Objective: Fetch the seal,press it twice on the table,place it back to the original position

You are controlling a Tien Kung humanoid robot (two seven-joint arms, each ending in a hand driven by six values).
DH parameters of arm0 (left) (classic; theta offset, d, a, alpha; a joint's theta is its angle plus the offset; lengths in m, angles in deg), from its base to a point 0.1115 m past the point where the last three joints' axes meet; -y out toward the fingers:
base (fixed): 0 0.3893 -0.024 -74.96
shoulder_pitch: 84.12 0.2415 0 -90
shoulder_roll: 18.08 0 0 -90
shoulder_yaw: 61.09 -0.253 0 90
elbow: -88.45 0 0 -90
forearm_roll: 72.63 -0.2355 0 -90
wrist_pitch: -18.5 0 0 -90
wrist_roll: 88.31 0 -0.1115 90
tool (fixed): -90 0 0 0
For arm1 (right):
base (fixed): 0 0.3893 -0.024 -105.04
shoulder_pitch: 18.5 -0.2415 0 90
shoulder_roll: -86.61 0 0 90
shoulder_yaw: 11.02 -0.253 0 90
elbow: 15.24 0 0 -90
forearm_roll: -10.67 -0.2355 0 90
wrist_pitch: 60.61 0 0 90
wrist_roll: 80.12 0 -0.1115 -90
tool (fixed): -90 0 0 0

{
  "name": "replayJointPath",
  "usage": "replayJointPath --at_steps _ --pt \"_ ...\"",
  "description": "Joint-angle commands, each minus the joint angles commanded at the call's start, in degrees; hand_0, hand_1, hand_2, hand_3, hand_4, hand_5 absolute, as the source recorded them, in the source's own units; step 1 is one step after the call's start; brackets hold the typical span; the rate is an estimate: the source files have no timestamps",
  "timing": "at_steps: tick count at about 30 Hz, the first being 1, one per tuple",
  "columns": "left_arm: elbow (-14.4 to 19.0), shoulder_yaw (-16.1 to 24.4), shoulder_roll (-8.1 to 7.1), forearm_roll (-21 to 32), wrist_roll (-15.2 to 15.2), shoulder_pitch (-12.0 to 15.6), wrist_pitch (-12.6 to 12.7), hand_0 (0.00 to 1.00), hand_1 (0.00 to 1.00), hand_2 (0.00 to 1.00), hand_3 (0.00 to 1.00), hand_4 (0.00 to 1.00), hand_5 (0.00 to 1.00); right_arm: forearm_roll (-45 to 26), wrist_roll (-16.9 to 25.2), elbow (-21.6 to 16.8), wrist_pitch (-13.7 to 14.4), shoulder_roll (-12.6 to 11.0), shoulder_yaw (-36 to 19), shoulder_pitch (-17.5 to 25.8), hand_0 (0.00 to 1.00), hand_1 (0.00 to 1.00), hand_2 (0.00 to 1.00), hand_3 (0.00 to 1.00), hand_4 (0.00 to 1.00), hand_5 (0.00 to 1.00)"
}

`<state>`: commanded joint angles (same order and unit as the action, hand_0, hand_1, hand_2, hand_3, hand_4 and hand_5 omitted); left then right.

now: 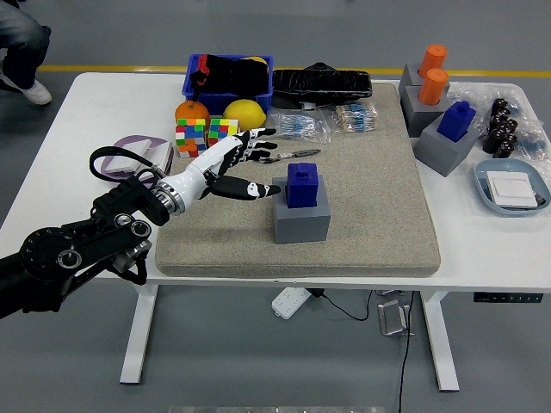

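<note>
A beige mat (362,189) covers the white table (86,112); on it the blue seal (302,185) sits in its grey holder (302,220). The left hand (231,163) hovers just left of it, fingers spread wide and empty. Behind, a blue bin (229,76) holds dark items, and a pale dish (511,188) at the right holds a white card.

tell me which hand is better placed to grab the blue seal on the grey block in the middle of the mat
Left. The left hand is open with its thumb tip right beside the blue seal on the grey block. The right hand isn't in view.

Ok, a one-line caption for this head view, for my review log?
Left hand, fingers spread, reaches beside the blue seal sitting on its grey block on the mat, not yet grasping it.
</note>
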<state>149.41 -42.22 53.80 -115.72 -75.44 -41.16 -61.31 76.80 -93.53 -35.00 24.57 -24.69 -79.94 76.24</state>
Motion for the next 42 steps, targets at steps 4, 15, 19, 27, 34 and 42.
replayJointPath --at_steps 4,15,19,27,34,42 --pt "0.06 -0.05 0.02 -0.18 -0.07 0.03 -0.03 0.867 0.840 0.861 0.939 0.915 0.056 0.09 0.01 0.00 0.02 -0.06 -0.10 0.06 0.762 0.677 0.685 0.620 0.701 0.356" --pt "-0.16 -0.30 0.66 -0.41 -0.06 0.03 -0.01 0.867 0.839 0.857 0.938 0.914 0.053 -0.03 0.01 -0.03 -0.01 0.07 -0.66 0.34 0.763 0.677 0.685 0.624 0.702 0.356" --pt "-0.20 -0.43 0.89 -0.47 -0.01 0.08 0.01 0.867 0.839 0.853 0.936 0.910 0.046 0.01 0.03 0.01 0.03 0.11 -0.99 0.37 0.763 0.677 0.685 0.625 0.702 0.355" --pt "-0.49 -0.65 1.30 -0.81 0.02 0.38 0.20 0.867 0.838 0.854 0.936 0.909 0.037 -0.08 0.06 0.03 0.08 0.06 -1.09 0.45 0.763 0.677 0.685 0.626 0.702 0.355" --pt "-0.46 -0.70 2.28 -1.31 0.15 0.67 0.88 0.866 0.833 0.840 0.927 0.908 0.002 -0.06 0.09 -0.08 0.11 0.08 -1.39 0.45 0.763 0.676 0.685 0.628 0.704 0.354" --pt "-0.46 -0.58 3.83 -1.54 0.35 0.29 2.23 0.866 0.807 0.819 0.922 0.908 0.002 -0.01 0.13 -0.10 0.17 -0.09 -1.61 0.49 0.766 0.677 0.685 0.630 0.704 0.355"
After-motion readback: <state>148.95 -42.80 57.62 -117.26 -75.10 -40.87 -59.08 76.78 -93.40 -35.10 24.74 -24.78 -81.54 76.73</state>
